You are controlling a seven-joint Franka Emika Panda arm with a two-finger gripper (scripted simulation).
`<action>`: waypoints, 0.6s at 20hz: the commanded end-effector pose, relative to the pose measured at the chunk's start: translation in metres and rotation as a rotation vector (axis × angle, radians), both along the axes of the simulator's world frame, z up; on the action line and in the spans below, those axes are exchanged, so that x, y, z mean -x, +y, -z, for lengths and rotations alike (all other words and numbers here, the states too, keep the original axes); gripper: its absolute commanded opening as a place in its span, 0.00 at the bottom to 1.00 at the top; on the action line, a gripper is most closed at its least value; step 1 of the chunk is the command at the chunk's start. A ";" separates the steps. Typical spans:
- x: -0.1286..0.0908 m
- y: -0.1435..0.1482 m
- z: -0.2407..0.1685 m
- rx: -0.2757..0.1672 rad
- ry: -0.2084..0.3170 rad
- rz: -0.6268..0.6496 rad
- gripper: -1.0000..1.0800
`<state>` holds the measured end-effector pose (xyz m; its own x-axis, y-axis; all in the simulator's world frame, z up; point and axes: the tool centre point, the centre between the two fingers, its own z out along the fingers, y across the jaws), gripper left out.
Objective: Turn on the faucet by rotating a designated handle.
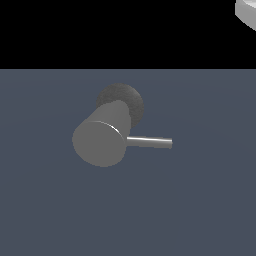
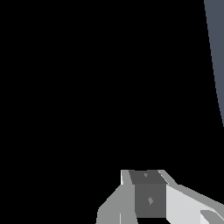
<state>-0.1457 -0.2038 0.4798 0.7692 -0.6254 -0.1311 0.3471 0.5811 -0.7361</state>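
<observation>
1. Faucet [image 1: 102,137] sits on the slate-blue floor [image 1: 200,200], a little to the exterior view's left of centre. Thick smooth grey cylinder, flat round end tipped toward the camera.
2. Behind the cylinder, a darker speckled round base [image 1: 127,97], partly hidden by the body.
3. Handle [image 1: 150,142]: thin shiny rod sticking out sideways from the cylinder toward the exterior view's right, close to level. Nothing touches it.
4. A pale grey rounded part of my arm [image 1: 246,14] shows in the exterior view's top right corner, well apart from the faucet. Too little in frame to say which part.
5. Wrist view: mostly black. My claw [image 2: 146,197] appears only as white and grey fingers at the frame edge; fingertips are in frame. I cannot tell how far it is open, and nothing shows in its grasp.
6. A narrow strip of the same blue floor [image 2: 215,43] runs along one edge of the wrist view. No faucet in that view.
</observation>
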 end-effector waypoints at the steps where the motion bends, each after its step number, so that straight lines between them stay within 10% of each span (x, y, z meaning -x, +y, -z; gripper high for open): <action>1: -0.007 -0.014 0.023 -0.094 0.035 0.040 0.00; 12: -0.032 -0.048 0.151 -0.468 0.255 0.201 0.00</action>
